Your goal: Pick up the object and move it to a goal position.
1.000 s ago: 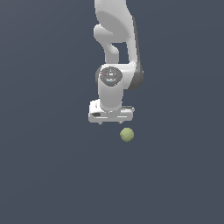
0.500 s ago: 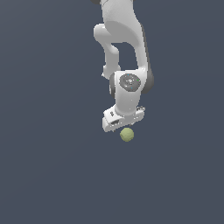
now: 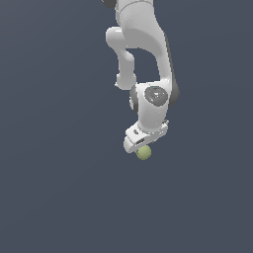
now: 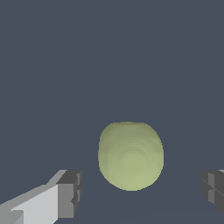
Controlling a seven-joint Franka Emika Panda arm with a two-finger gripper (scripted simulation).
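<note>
The object is a small olive-green, slightly lumpy ball (image 3: 144, 153) on the dark grey floor. My white gripper (image 3: 142, 148) hangs right over it, its body covering the ball's upper edge in the exterior view. In the wrist view the ball (image 4: 131, 155) lies between the two dark fingertips (image 4: 70, 192), with gaps on both sides. The gripper (image 4: 140, 192) is open and touches nothing.
A plain dark grey surface (image 3: 59, 197) spreads all around. No other objects or edges show. No goal marker is in view.
The arm has swung toward the exterior view's right and come down, turning the gripper. It went from beside and above the ball to directly over it. The ball has not moved.
</note>
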